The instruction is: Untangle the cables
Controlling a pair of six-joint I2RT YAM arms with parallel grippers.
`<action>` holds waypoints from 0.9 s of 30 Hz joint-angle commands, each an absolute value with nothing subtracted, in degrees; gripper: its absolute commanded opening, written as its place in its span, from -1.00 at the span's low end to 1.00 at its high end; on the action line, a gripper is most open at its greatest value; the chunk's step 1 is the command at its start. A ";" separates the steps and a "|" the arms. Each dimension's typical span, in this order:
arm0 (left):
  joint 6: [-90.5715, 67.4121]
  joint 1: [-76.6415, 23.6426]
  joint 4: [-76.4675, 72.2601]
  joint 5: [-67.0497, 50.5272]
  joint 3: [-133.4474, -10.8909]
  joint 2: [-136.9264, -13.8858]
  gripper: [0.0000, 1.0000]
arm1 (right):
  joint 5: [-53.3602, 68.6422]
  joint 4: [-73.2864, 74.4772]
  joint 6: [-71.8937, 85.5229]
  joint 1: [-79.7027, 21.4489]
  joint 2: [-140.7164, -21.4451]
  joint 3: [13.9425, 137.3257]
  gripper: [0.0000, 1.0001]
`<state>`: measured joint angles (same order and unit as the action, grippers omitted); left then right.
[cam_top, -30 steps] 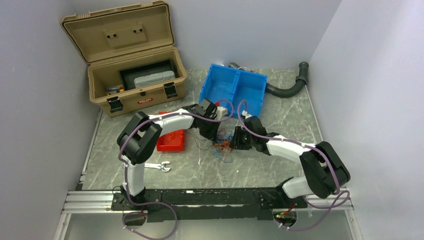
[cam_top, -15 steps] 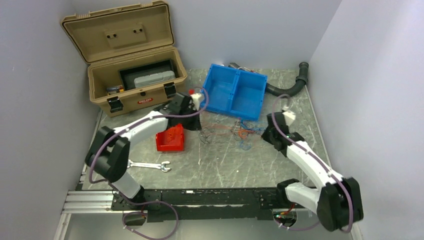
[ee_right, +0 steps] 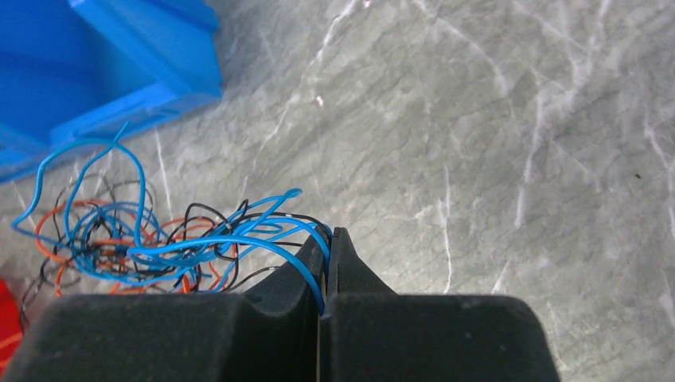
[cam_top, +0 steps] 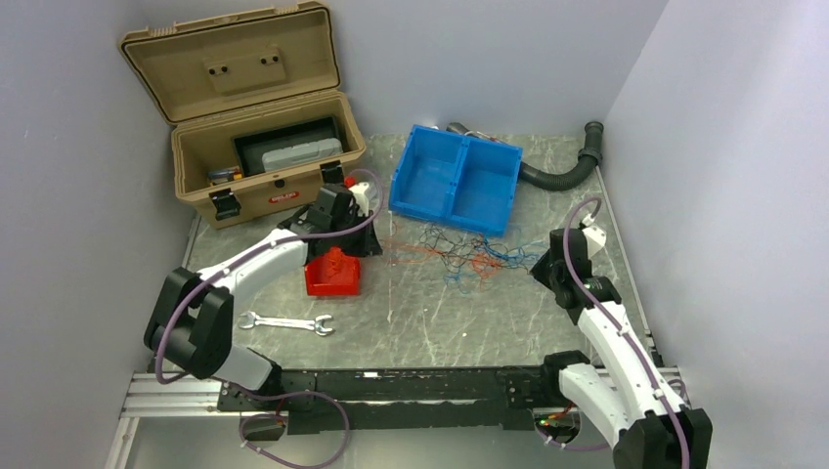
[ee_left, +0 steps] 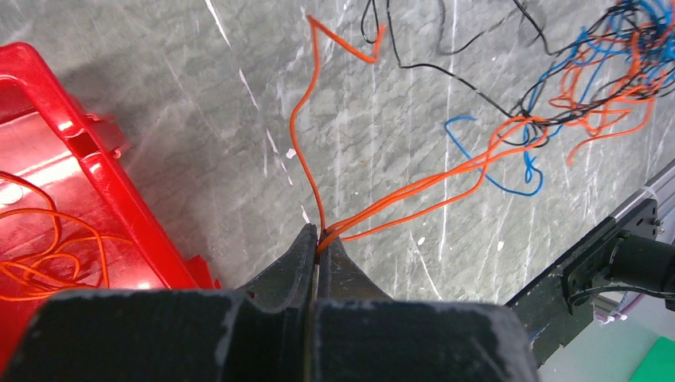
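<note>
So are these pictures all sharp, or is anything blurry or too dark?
Top view: even, soft light, but the wires are a faint scribble. Left wrist view: orange wire crisp, left gripper a dark mass up close. Right wrist view: right gripper equally dark, blue bin slightly soft.

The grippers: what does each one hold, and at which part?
The left gripper pinches orange wires, on strands running out of the left side of the tangle. The right gripper pinches blue wires, on the right side.

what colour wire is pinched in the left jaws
The left jaws pinch orange wire; clearest in the left wrist view.
</note>
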<state>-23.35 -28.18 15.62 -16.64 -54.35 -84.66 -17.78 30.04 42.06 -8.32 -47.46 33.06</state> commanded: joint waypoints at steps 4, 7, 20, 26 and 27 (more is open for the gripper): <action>-21.78 -28.23 16.75 -13.74 -56.79 -79.63 -1.00 | 0.45 23.24 31.47 -7.60 -40.61 35.30 -1.00; -23.06 -27.92 18.15 -9.36 -56.17 -77.06 -1.00 | -10.15 28.48 35.79 -7.49 -40.12 39.02 -1.00; -28.17 -19.14 12.24 -6.81 -46.25 -59.69 -1.00 | -43.37 48.22 55.42 -7.21 -35.47 42.04 -1.00; -24.13 -21.31 10.06 -18.68 -50.66 -64.07 -1.00 | -25.13 36.28 40.49 -7.14 -33.41 39.72 -0.59; -23.15 -22.55 10.04 -19.85 -51.76 -64.94 -1.00 | -19.36 33.67 35.14 -7.19 -33.93 39.58 -0.14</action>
